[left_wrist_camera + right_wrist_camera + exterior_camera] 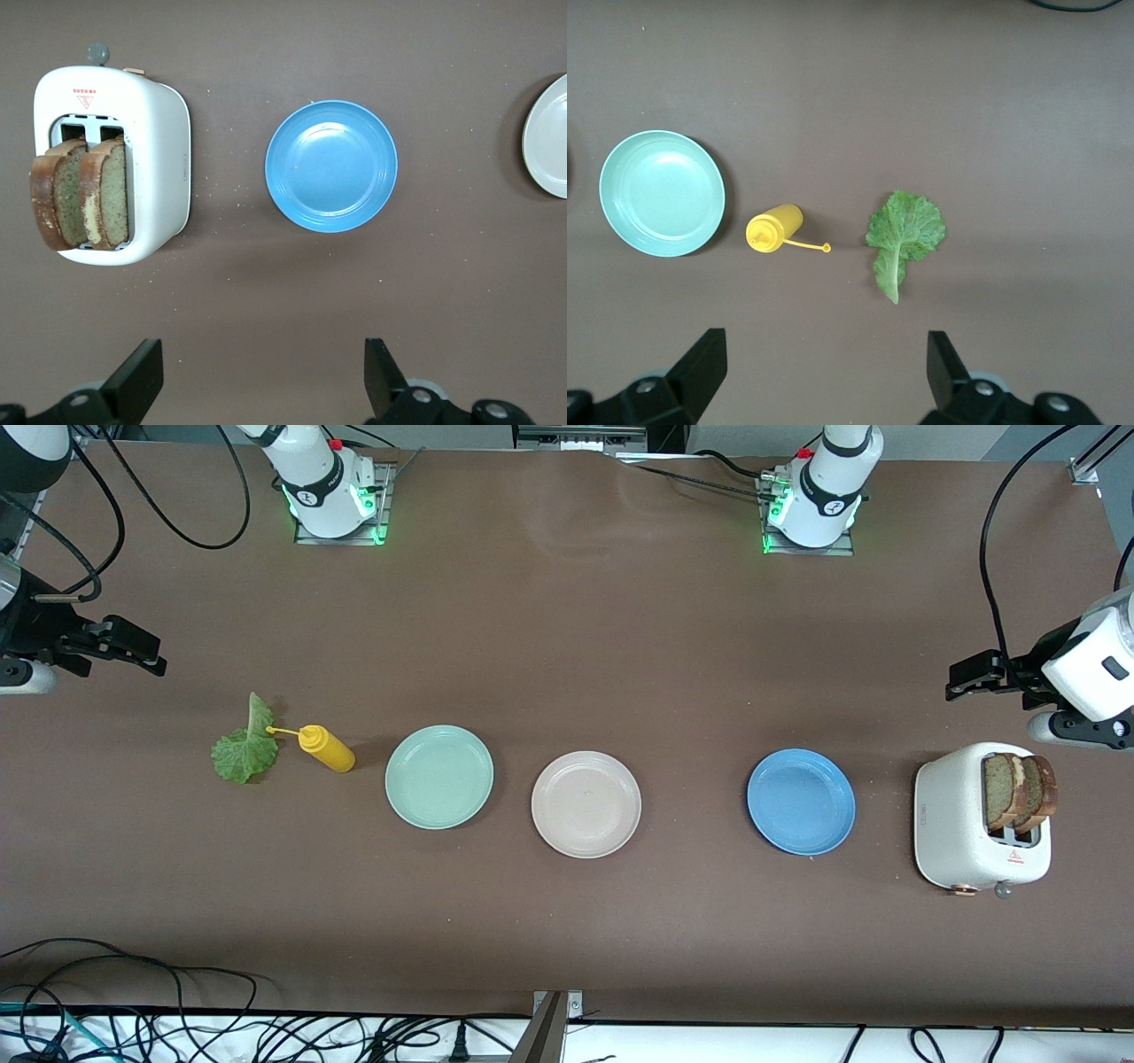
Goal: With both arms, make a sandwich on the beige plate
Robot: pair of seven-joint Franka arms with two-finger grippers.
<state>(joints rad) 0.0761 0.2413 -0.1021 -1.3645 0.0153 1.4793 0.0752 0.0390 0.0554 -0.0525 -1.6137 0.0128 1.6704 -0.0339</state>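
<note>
The beige plate [585, 804] lies empty in the middle of the table; its edge shows in the left wrist view [549, 133]. Two bread slices [1019, 788] stand in a white toaster [957, 824] at the left arm's end, also in the left wrist view [80, 199]. A lettuce leaf [244, 748] lies flat at the right arm's end, also in the right wrist view [905, 232]. My left gripper [970, 676] hangs open and empty over bare table by the toaster [264, 376]. My right gripper [133, 646] hangs open and empty over bare table by the lettuce [824, 372].
A yellow squeeze bottle [326, 747] lies on its side between the lettuce and a mint-green plate [438, 776]. A blue plate [801, 801] lies between the beige plate and the toaster. Cables hang along the table's front edge.
</note>
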